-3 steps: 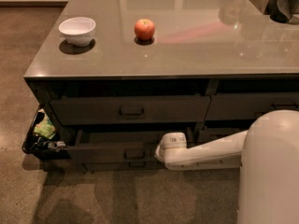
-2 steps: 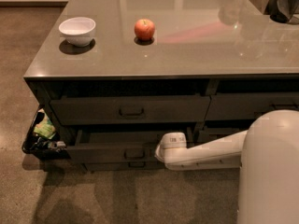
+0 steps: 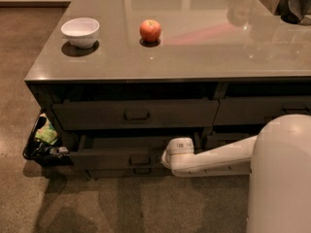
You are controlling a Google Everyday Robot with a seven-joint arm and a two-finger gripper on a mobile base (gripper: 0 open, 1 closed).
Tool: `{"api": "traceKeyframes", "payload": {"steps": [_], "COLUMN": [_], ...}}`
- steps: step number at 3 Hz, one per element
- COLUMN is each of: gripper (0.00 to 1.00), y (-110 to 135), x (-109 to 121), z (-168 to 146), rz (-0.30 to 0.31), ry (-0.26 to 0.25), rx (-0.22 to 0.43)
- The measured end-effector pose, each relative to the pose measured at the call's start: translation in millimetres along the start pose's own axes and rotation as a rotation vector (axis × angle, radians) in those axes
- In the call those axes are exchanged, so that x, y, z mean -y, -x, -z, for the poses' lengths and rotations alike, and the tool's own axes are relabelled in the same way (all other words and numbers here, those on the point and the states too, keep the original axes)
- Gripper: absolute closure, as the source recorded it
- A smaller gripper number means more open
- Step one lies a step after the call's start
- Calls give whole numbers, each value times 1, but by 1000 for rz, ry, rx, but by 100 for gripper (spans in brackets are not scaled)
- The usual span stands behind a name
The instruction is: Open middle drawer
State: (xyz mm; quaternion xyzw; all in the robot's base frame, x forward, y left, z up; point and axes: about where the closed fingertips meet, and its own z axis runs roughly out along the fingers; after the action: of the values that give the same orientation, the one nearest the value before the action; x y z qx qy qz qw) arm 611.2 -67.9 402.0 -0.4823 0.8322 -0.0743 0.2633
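Observation:
The middle drawer (image 3: 112, 158) is a dark grey-brown front of medium height with a small loop handle (image 3: 140, 159). It stands pulled out a little from the cabinet, and a dark gap shows above its front. The taller top drawer (image 3: 136, 114) above it is closed, and the thin bottom drawer (image 3: 126, 172) sits below it. My gripper (image 3: 166, 159) is at the end of the white arm (image 3: 214, 160). It is right against the middle drawer front, just right of the handle.
A white bowl (image 3: 80, 31) and a red apple (image 3: 150, 30) stand on the grey countertop (image 3: 204, 57). A black bin (image 3: 43, 142) with several items sits on the floor at the cabinet's left end. My white body (image 3: 282, 178) fills the lower right.

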Motion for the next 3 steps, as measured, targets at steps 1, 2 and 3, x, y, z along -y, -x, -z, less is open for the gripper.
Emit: {"api": "traceKeyframes", "payload": {"steps": [1,2,3], "gripper": [35,12,0], "y": [0,0,0], "x": [0,0,0], "z": [0,0,0], "rz": [0,0,0], "ry": [0,0,0], "rx": [0,0,0]}}
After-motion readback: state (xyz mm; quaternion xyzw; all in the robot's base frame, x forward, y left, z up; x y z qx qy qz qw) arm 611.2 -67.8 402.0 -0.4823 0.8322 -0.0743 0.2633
